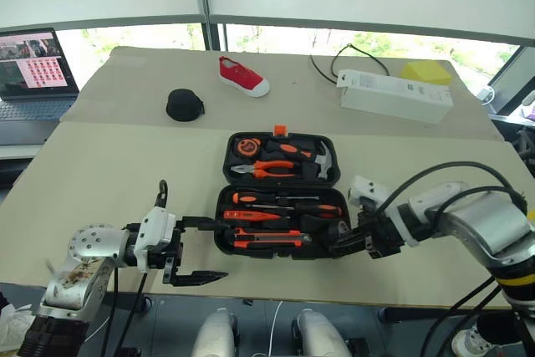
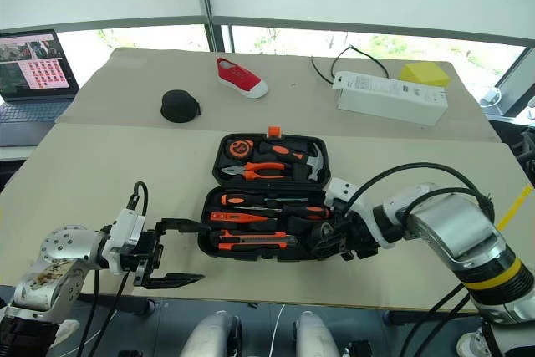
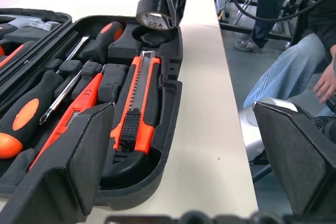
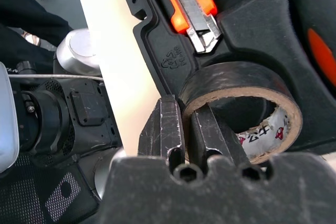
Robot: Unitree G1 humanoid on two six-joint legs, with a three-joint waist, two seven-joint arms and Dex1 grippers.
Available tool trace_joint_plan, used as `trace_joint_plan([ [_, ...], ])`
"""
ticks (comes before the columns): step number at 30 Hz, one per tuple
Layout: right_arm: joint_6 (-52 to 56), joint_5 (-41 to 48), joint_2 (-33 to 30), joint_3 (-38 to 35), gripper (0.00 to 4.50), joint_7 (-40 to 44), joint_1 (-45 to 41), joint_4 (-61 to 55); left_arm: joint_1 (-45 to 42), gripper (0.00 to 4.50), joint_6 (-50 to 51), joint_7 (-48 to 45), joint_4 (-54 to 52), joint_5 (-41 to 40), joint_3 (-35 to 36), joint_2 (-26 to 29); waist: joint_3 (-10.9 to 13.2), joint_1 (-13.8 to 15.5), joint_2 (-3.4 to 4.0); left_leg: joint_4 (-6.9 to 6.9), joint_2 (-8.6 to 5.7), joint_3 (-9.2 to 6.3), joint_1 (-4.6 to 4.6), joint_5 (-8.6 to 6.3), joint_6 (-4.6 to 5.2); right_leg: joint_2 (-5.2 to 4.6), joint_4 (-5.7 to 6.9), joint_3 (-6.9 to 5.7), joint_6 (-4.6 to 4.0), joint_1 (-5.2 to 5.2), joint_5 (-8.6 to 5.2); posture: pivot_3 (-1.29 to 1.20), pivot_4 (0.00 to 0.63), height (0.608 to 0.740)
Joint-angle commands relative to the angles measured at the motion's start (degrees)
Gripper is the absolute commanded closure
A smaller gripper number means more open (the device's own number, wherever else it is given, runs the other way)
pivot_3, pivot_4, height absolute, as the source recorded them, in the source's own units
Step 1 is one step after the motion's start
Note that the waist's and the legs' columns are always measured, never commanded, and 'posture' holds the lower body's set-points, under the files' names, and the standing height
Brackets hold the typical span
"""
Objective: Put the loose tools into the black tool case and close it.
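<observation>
Near the desk's front edge, about mid-width, the black tool case (image 1: 280,195) lies open flat, lid half toward the back w/ orange latch at its far rim. Lid half holds pliers (image 1: 264,170), a hammer (image 1: 322,160) and a tape measure (image 1: 247,147). Front half holds two screwdrivers (image 1: 284,202) w/ black-and-orange handles side by side, a flat orange pointed tool (image 1: 251,216) below them, and the utility knife (image 1: 267,241) in the slot nearest the front edge. All look seated in their moulded slots, though the head views are too coarse to be sure each is fully pressed in.

Right gripper (image 4: 186,135) is at the case's front right corner, fingers clamped together on the wall of a black tape roll (image 4: 247,106); roll is tilted on edge, at a round recess of the case, just beside the knife's blade tip.

Left gripper (image 1: 196,248) is off the case's front left corner, at the desk's front edge, fingers wide apart, nothing between them; one finger (image 3: 68,166) sits in front of the case wall, other finger (image 3: 296,150) past the desk edge.

Back part of desk: small black round pouch (image 1: 184,105) left of centre, red shoe (image 1: 243,75), white box (image 1: 394,95) w/ a black cable (image 1: 347,60) behind, yellow object (image 1: 426,72) at back right corner. Laptop (image 1: 33,73) off the left edge. A person in jeans (image 3: 283,77) sits past the desk edge in left wrist view.
</observation>
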Motion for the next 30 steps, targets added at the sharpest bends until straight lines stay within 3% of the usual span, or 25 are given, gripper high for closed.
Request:
trace_joint_plan([
  [1,-0.4,-5.3,-1.4,5.6,4.46,-3.4,-1.4,1.8,-0.3,0.0,-0.8,0.8,-1.2,-0.4,0.5,-0.1,0.0,0.0,-0.06,0.0,0.0,0.0,0.0,0.0,0.0,0.0,0.0,0.0,0.0,0.0,0.0,0.0,0.15,0.74],
  [4,1.1,-4.8,-1.5,7.2,4.46,-3.1,-3.6,2.1,-0.3,0.0,-0.8,1.2,-1.3,-0.4,0.4,0.0,-0.2,0.0,-0.31,0.0,0.01,-0.01,0.04,0.0,0.0,0.0,0.0,-0.01,0.0,0.04,0.0,0.0,0.15,0.74],
  [5,1.8,-3.8,-1.5,7.1,3.85,-2.4,-4.2,1.9,-0.2,0.0,-0.8,1.3,-1.4,-0.4,0.5,0.0,-0.2,0.0,-0.36,0.01,0.01,-0.01,0.04,0.0,0.0,0.0,-0.01,-0.02,0.0,0.05,0.0,0.0,0.15,0.74],
  [16,2.7,6.0,-1.8,0.4,0.16,5.7,-10.0,3.2,0.6,0.0,-0.3,4.6,-1.1,-0.6,2.8,0.5,-0.1,-0.2,-0.37,0.01,0.05,-0.17,-0.01,0.0,0.0,0.0,0.02,-0.01,-0.01,-0.05,0.0,0.0,0.15,0.74],
  [19,-2.5,5.9,-2.4,-4.5,0.16,6.7,-7.8,7.1,0.1,0.0,1.9,8.8,-0.4,-2.7,5.6,-0.9,-0.1,-0.1,-0.39,0.01,0.03,-0.16,-0.01,0.0,0.0,-0.01,0.02,-0.01,-0.01,-0.04,0.0,0.0,0.15,0.74],
  [21,-11.6,3.9,-3.3,-8.0,0.16,8.8,-4.1,9.7,-2.0,0.0,2.0,15.3,1.6,-2.5,8.7,-3.3,-0.1,0.3,-0.41,0.01,0.02,-0.16,-0.01,0.0,0.0,-0.02,0.0,-0.01,0.0,-0.02,0.0,0.0,0.15,0.74],
  [25,-29.6,-0.5,-0.6,-15.0,1.2,7.2,2.8,15.6,-4.0,0.0,5.1,21.7,5.4,1.0,10.0,-3.0,0.0,0.6,-0.51,0.04,-0.01,-0.13,-0.01,0.0,0.0,-0.02,-0.05,-0.13,0.02,0.1,0.01,0.0,0.15,0.74],
  [28,-53.1,-10.8,4.8,-16.1,2.26,0.5,5.2,25.7,-8.2,0.66,7.5,30.4,10.7,6.2,8.5,-4.7,0.0,0.2,-0.52,0.05,-0.01,-0.09,0.06,0.0,0.0,0.0,-0.02,-0.08,0.03,0.13,0.02,0.0,0.15,0.74],
  [30,-60.0,-14.6,8.0,-15.4,2.94,-2.4,4.9,30.9,-10.4,1.44,9.0,31.5,12.6,7.5,6.5,-5.8,0.0,0.0,-0.52,0.06,-0.05,-0.07,0.06,0.01,0.0,0.0,0.03,-0.08,0.04,0.12,0.03,0.0,0.15,0.74],
])
